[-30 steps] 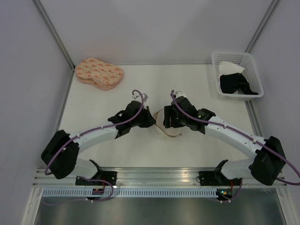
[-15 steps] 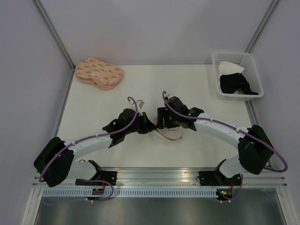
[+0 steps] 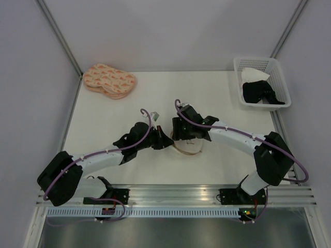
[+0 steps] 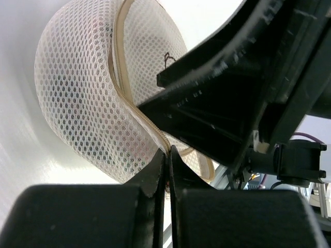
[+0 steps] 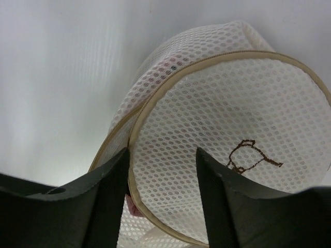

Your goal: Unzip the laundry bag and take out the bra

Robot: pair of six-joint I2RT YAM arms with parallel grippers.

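Note:
The laundry bag point(image 3: 190, 149) lies on the white table between my two grippers. In the left wrist view its white mesh wall point(image 4: 83, 88) curves away, and the beige zipper tape runs straight into my left gripper point(image 4: 168, 151), which is shut on the zipper. My right gripper point(image 5: 163, 173) is open, with its fingers standing in front of the bag's round cream face point(image 5: 222, 119), which bears a small dark drawing. The left finger point(image 5: 106, 181) touches the beige rim. A bit of pink bra point(image 5: 130, 207) shows below the rim. Seen from above, the left gripper point(image 3: 164, 139) and right gripper point(image 3: 181, 135) almost meet.
Peach patterned pads point(image 3: 109, 80) lie at the back left. A white lattice basket point(image 3: 269, 64) at the back right holds a black garment point(image 3: 261, 92) and a white cloth. The right arm's black body point(image 4: 248, 88) fills the space right of the bag.
The right gripper has moved down and slightly left, onto the bag, and its jaws have narrowed a little. The left gripper, still shut, has moved nearer with the bag.

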